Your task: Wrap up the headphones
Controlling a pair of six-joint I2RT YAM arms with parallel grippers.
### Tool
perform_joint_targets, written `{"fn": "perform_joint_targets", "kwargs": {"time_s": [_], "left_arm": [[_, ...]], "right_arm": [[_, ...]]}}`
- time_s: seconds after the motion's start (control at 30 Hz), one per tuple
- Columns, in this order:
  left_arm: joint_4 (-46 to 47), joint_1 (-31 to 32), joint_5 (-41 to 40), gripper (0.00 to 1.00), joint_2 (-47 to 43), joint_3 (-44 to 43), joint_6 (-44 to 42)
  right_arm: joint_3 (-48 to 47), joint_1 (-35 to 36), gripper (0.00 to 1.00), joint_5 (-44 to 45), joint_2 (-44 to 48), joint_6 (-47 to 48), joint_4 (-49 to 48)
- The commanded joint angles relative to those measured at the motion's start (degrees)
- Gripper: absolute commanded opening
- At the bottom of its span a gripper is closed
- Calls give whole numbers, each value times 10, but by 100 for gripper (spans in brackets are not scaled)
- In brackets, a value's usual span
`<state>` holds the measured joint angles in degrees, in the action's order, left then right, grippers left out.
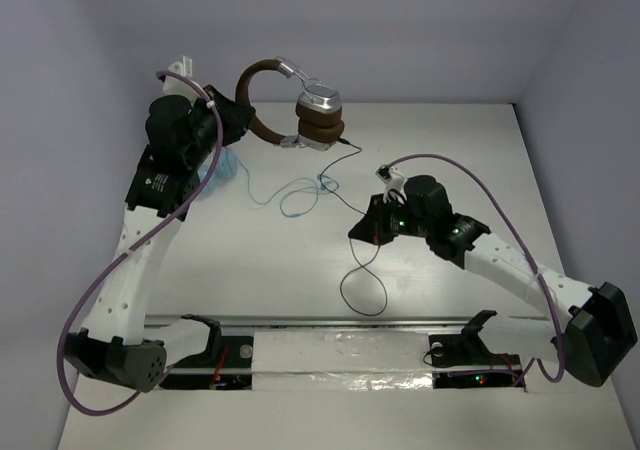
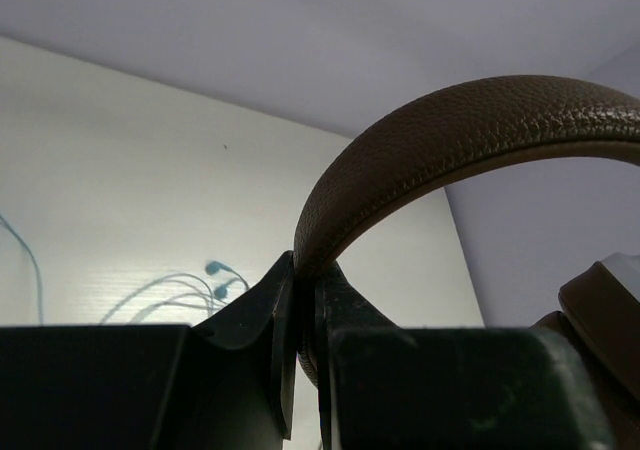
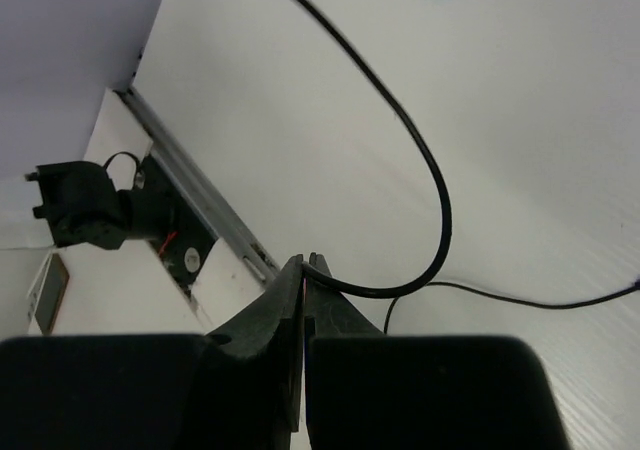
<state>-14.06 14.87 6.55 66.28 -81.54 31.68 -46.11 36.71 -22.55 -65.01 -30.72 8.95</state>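
headphones (image 1: 318,120) clamped in left gripper (image 2: 305,282), cable (image 3: 441,200) pinched in right gripper (image 3: 305,266)

Thin teal earbuds (image 1: 296,202) loose on white bench (image 1: 470,310), cable in tangled loops, toward far side. Pale blue item (image 1: 224,168) far left, mostly hidden. Metal rail (image 1: 400,322) along near edge.

You're in a robot lab's test cell.
Around you stands a plain white table (image 1: 470,140) shut in by pale lilac walls (image 1: 400,30), more a booth than a room. Your left arm (image 1: 135,250) and right arm (image 1: 510,265) are mounted at a metal rail (image 1: 330,322) along the near edge. Purple cables (image 1: 430,156) loop loose along them and green lights (image 1: 398,224) glow on one joint. Silvery tape (image 1: 340,342) and red wiring (image 1: 500,373) lie exposed by the bases.
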Motion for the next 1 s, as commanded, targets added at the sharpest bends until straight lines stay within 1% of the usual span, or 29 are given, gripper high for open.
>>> {"fn": "perform_joint_targets", "kwargs": {"time_s": [0.0, 0.03, 0.07, 0.1, 0.13, 0.2, 0.23, 0.27, 0.3, 0.33, 0.37, 0.43, 0.57, 0.7, 0.77, 0.83, 0.87, 0.97], "left_arm": [[93, -9, 65, 0, -1, 32, 100], [99, -9, 65, 0, -3, 56, 114], [109, -9, 57, 0, -4, 73, 127], [133, -9, 51, 0, -13, 91, 155], [137, -9, 40, 0, -19, 129, 170], [173, 2, -16, 0, -40, 173, 191], [178, 8, -43, 0, -47, 212, 210], [189, 15, -103, 0, -61, 232, 219], [194, 26, -123, 0, -69, 247, 228], [202, 26, -137, 0, -72, 279, 245], [207, 31, -154, 0, -75, 289, 252], [215, 39, -163, 0, -79, 312, 262], [247, 53, -148, 0, -80, 346, 310], [276, 82, -148, 0, -56, 350, 324], [276, 104, -157, 0, -49, 347, 320], [265, 104, -160, 0, -48, 346, 313], [268, 104, -160, 0, -54, 350, 309], [254, 104, -167, 0, -63, 337, 273]], "right_arm": [[-31, 18, 0, 79, -24, 0, -60], [-35, 23, 0, 95, -32, -7, -68], [-39, 28, 0, 131, -37, -13, -75], [-43, 35, 0, 145, -47, -18, -82], [-48, 48, 0, 152, -52, -28, -107], [-60, 70, 0, 174, -63, -36, -115], [-79, 97, 0, 182, -73, -34, -115], [-92, 109, 0, 193, -82, -32, -110], [-107, 121, 0, 197, -92, -26, -101], [-122, 136, 0, 203, -113, -22, -85], [-148, 160, 0, 220, -121, -19, -69], [-166, 179, 0, 222, -138, -15, -58], [-174, 192, 0, 221, -179, -25, -78], [-200, 227, 0, 214, -217, -31, -102], [-209, 233, 0, 215, -225, -29, -104], [-223, 233, 0, 222, -231, -16, -99], [-221, 233, 0, 241, -230, -14, -104], [-202, 233, 0, 219, -209, 3, -138]]}}
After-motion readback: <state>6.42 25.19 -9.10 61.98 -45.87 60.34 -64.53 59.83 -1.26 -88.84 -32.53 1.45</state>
